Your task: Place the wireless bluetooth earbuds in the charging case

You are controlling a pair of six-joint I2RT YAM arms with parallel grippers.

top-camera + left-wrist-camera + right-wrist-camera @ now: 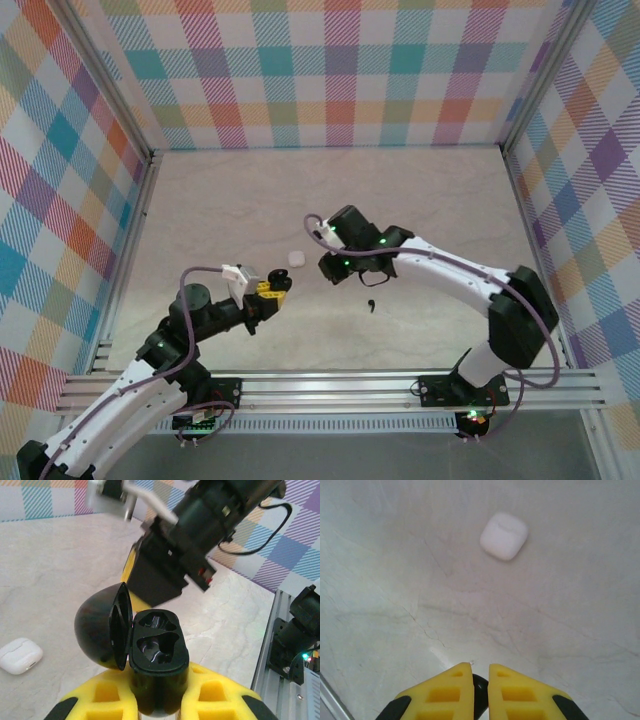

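Note:
My left gripper [276, 289] is shut on a black charging case [158, 647], held upright between the yellow fingers [220, 692]. The case's lid [97, 625] hangs open to the left and two dark glossy sockets face up. Just beyond the case hovers my right gripper [331, 266], shut on a small black earbud [480, 696] that peeks out between its fingertips. A second black earbud [371, 304] lies on the table to the right of both grippers. The white earbuds are out of view.
A closed white case [295, 258] [504, 536] [20, 656] rests on the marble-look table [420, 200] between the grippers and slightly behind them. The right arm's black wrist [200, 535] looms close over the open case. Checked walls enclose the table.

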